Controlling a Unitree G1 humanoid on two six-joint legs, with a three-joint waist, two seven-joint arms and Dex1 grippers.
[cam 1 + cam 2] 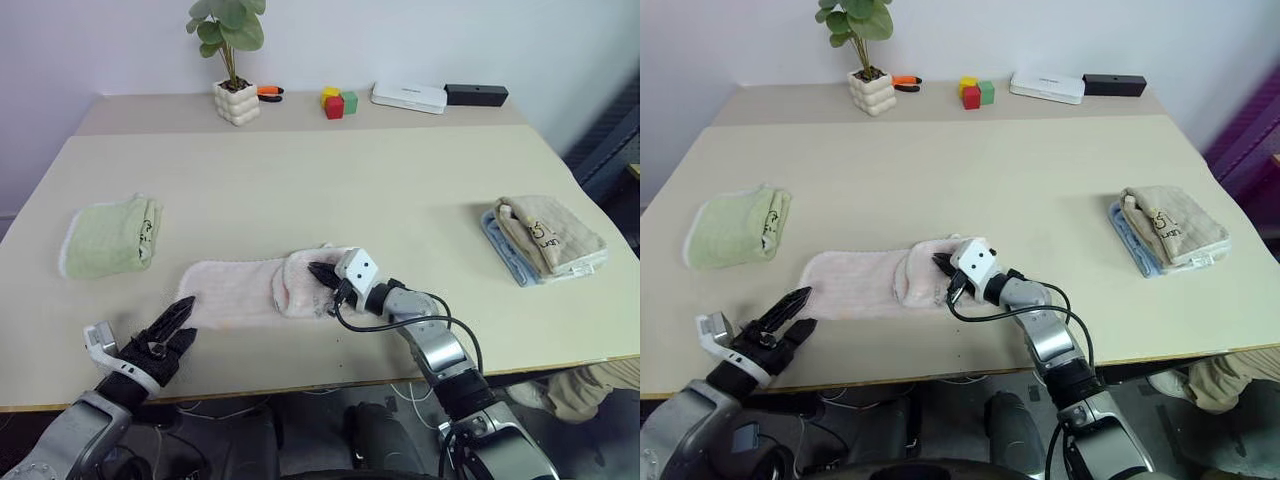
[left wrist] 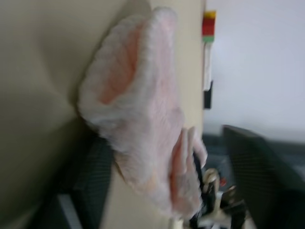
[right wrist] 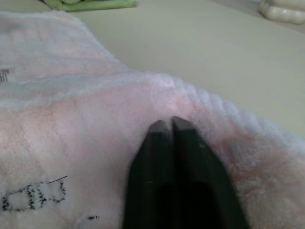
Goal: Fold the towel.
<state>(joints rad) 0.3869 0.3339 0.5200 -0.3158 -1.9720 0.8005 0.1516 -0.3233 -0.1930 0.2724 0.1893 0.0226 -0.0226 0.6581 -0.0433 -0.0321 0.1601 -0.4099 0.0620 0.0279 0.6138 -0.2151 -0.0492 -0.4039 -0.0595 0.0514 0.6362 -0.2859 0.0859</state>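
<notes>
**A:** In your head views, where does the towel (image 1: 262,288) lie, and why that way?

**B:** It lies flat near the table's (image 1: 330,185) front edge, stretched sideways, with its right end already doubled back over the middle. That flap looks like the first fold, I judge. Your right gripper (image 1: 322,275) rests on the flap, pointing toward your left, probably to press the fold down. Your left gripper (image 1: 175,322) hovers just off the towel's open left end, not touching it, fingers parted a little. It seems placed to pick up that end next. The green folded towel (image 1: 110,238) and the beige folded towel (image 1: 550,235) sit well apart at the two sides, out of your way.

**A:** And your left wrist view?

**B:** You look along the table at the towel's near end, the fluffy edge lifted slightly, the coloured blocks (image 2: 208,27) far beyond. That loose edge is what you would want to catch.

**A:** Your right wrist view?

**B:** The two black fingertips (image 3: 159,130) stand pressed almost together on top of the pink pile; whether they pinch any cloth, I cannot tell. Dark scribbled marks show on the towel near them.
</notes>
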